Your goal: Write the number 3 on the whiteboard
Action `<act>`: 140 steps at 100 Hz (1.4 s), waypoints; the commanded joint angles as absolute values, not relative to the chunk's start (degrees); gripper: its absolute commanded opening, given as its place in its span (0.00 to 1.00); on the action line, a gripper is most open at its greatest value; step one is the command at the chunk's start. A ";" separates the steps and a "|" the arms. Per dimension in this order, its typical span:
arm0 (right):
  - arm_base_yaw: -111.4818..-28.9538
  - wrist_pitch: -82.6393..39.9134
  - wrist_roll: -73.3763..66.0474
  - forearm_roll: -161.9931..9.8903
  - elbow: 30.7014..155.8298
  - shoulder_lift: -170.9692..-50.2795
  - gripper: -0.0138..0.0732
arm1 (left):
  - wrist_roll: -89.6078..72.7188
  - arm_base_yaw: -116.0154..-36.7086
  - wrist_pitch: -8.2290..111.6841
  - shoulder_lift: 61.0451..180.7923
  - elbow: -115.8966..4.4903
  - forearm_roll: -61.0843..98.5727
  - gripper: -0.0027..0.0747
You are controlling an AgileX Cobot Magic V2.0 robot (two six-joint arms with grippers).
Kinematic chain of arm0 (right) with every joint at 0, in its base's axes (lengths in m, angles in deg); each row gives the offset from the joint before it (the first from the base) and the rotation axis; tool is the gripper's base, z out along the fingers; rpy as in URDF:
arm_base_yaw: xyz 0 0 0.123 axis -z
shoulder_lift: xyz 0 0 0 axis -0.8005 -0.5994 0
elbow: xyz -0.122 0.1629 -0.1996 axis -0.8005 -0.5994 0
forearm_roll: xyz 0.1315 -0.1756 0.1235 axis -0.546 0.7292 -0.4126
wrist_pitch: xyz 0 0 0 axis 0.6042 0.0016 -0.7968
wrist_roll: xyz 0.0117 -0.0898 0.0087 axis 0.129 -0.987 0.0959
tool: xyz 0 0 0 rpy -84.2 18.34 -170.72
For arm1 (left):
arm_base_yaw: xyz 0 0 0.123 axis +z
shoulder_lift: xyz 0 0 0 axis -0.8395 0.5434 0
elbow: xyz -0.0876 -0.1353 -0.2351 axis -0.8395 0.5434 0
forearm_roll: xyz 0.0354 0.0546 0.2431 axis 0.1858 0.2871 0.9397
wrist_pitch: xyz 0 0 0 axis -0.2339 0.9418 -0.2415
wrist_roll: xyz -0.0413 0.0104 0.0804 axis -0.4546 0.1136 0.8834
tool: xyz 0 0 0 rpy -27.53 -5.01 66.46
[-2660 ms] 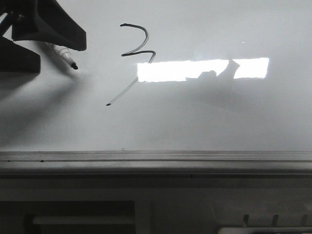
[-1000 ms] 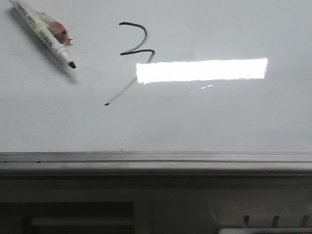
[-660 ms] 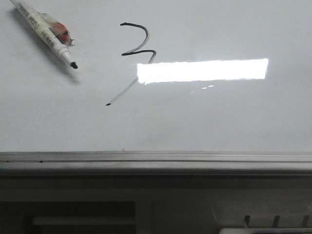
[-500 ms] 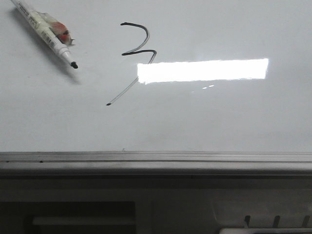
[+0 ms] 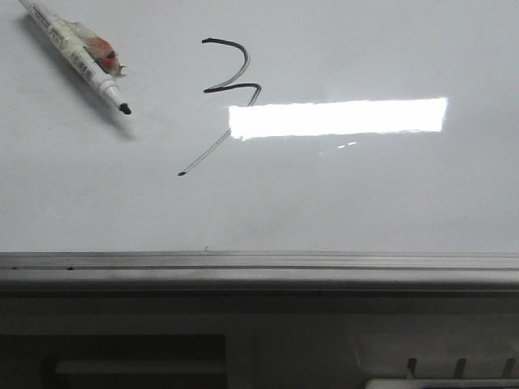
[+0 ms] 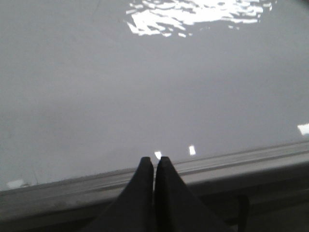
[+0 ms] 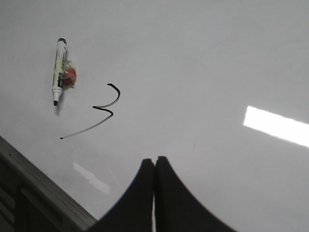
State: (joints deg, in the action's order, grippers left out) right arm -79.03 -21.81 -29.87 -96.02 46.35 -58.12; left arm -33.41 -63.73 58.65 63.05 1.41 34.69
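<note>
The number 3 (image 5: 231, 77) is drawn in thin black marker on the whiteboard (image 5: 340, 194), with a long faint tail slanting down to the left; it also shows in the right wrist view (image 7: 106, 108). A white marker pen (image 5: 77, 55) lies uncapped on the board at the far left, also seen in the right wrist view (image 7: 59, 70). My left gripper (image 6: 154, 160) is shut and empty over the board's edge rail (image 6: 231, 162). My right gripper (image 7: 154, 160) is shut and empty above bare board (image 7: 203, 72), apart from the 3. Neither gripper shows in the front view.
A grey metal rail (image 5: 259, 263) runs along the whiteboard's near edge, with dark structure (image 5: 138, 365) below it. A bright rectangular light reflection (image 5: 336, 117) lies on the board right of the 3.
The dark left gripper that covered the marker at the far left earlier has gone from the front view, leaving the marker lying on the board. Since 1 s ago nothing has moved.
</note>
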 commanded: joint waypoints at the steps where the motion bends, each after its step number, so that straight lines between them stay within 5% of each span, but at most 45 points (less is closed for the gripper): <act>1: -78.73 -25.60 -29.86 -96.49 47.93 -58.56 0.09 | -34.27 -63.60 55.38 61.74 0.91 34.56 0.01; 112: -78.36 -29.88 -29.14 -91.97 44.02 -58.56 0.09 | -34.27 -63.60 53.77 61.74 2.37 34.56 0.01; 133: -72.68 -30.33 24.73 -43.64 36.78 -58.56 0.09 | -34.27 -63.60 53.77 61.74 2.37 34.56 0.01; 140: -69.20 -30.70 33.88 -41.21 34.14 -58.56 0.09 | -34.27 -63.60 53.77 61.74 2.37 34.56 0.01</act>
State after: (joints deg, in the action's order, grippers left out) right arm -72.29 -25.84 19.39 -50.58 34.96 -58.12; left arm -33.65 -63.73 57.88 63.05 1.67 34.82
